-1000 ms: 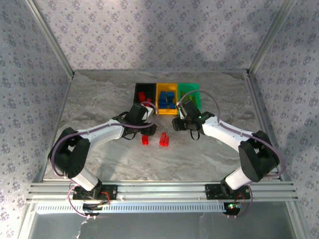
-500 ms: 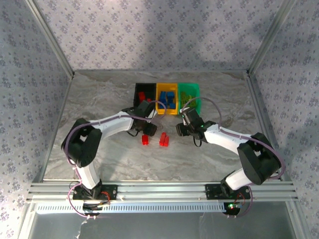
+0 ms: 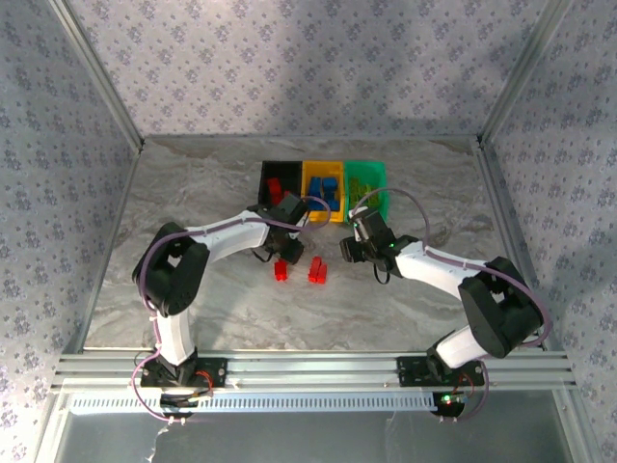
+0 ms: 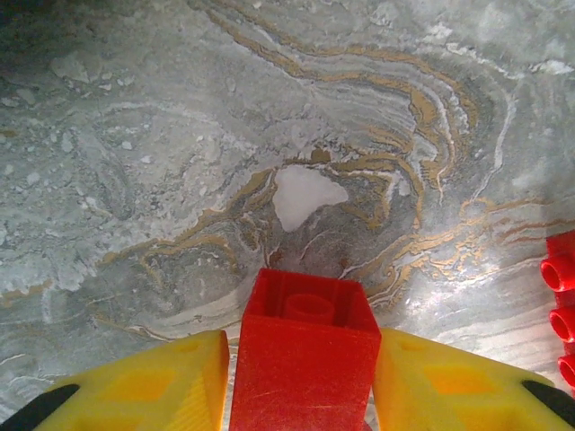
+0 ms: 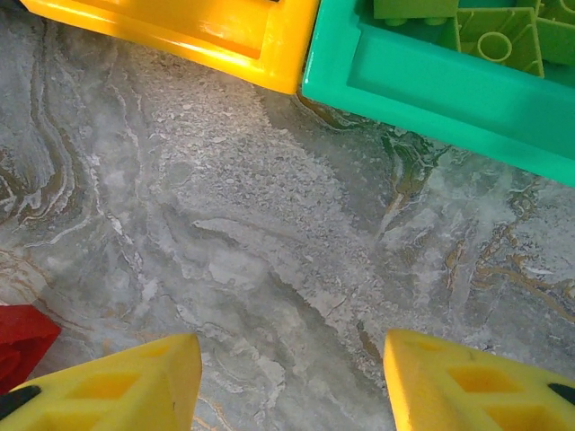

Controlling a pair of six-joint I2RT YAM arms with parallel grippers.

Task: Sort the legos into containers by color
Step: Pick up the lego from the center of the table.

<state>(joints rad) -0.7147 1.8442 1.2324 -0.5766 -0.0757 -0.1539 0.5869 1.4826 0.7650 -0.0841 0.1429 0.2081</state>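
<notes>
1. Left gripper (image 4: 301, 341): closing on a red lego (image 4: 305, 355), its hollow underside in view.
2. Right of its fingers, near: loose red lego (image 4: 559, 310) on the table (image 4: 180, 162).
3. Right gripper (image 5: 292, 346): fingers apart, bare table between them; a red piece (image 5: 18, 346) just left of the left finger.
4. Beyond the right gripper's fingertips: orange-yellow bin (image 5: 180, 27) ahead-left, touching the green bin (image 5: 431, 85) ahead-right, which holds yellow-green legos (image 5: 494, 36).

Table (image 3: 193, 193) layout
I see bins (image 3: 335, 216) in a row at rear; loose legos (image 3: 315, 270) lie before them.
</notes>
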